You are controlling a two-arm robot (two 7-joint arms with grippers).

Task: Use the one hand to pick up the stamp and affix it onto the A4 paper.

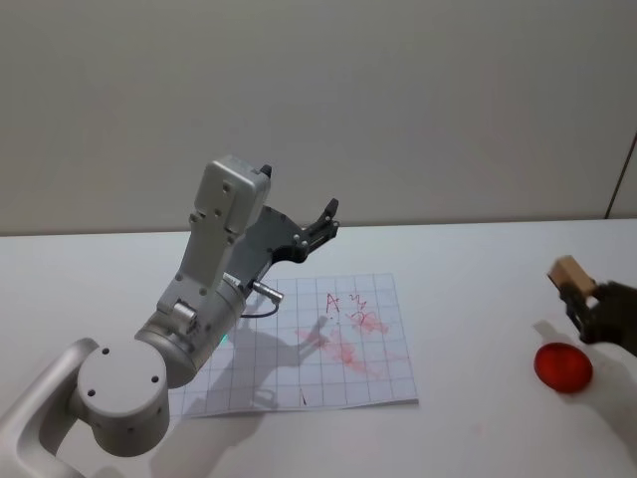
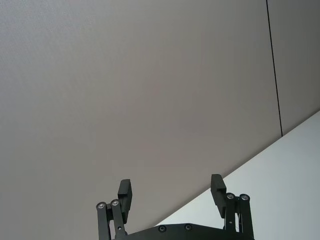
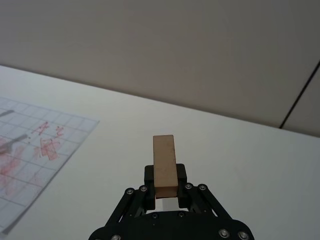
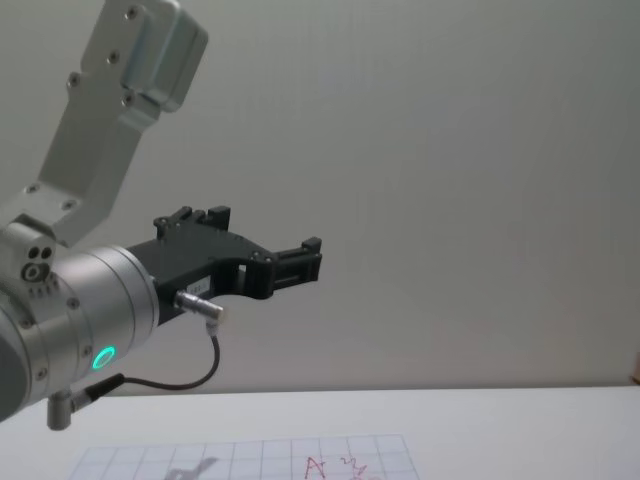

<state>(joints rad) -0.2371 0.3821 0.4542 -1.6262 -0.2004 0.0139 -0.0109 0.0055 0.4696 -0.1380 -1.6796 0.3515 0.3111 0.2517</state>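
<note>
Currently the right gripper point(image 3: 165, 192) is clamped on the stamp point(image 3: 165, 164), a light wooden block standing out past the fingers, raised above the table point(image 1: 478, 299) near the right edge, well apart from the paper point(image 1: 328, 349). A red round object point(image 1: 563, 366) lies just beneath it. Left gripper point(image 2: 172, 197) is raised over the paper's left side, fingers spread wide, holding nothing.

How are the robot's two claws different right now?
The right gripper is shut on the wooden stamp; the left gripper is open and holds nothing.
The right gripper sits at the right, above the red ink pad; the left gripper hangs high over the far edge of the A4 paper.
Both are black, with two fingers.
</note>
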